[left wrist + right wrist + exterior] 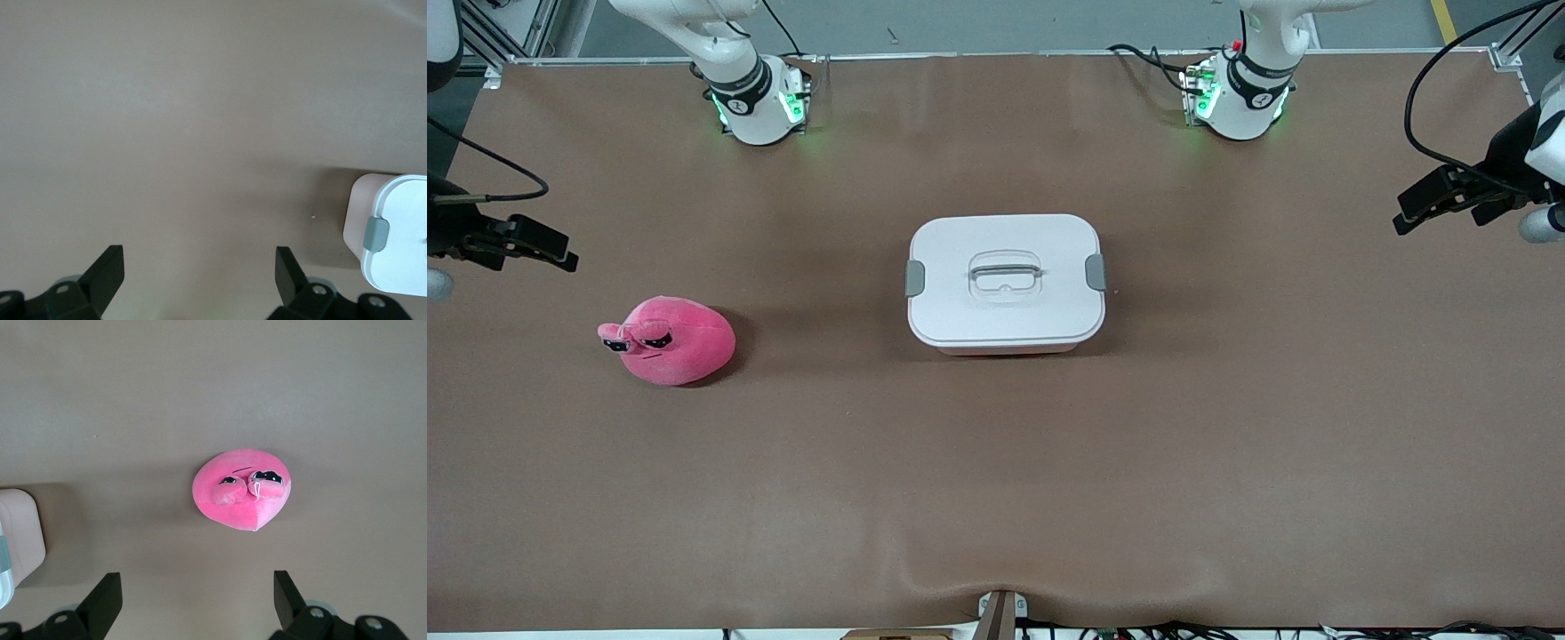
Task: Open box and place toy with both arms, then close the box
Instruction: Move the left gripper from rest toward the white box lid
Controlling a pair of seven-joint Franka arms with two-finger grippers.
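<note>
While both arms wait wide-jawed and empty, the right gripper (560, 258) hangs over its table end high above the toy (669, 340), the left gripper (1405, 218) well apart from the box (1005, 283) mid-table. Box: white lid clipped shut, long axis running between the arms. Toy: a pink plush ball.

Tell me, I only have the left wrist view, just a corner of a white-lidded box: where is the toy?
Observer: The round hot-pink plush toy lies on the brown table, toward the right arm's end, apart from the white-lidded pink plastic box.
Operator: Is the lid on?
Observer: Yes, flat on the box, grey handle lying in its recess.
Operator: Where is the right gripper?
Observer: The right gripper hangs high above the toy, fingers open, holding nothing.
</note>
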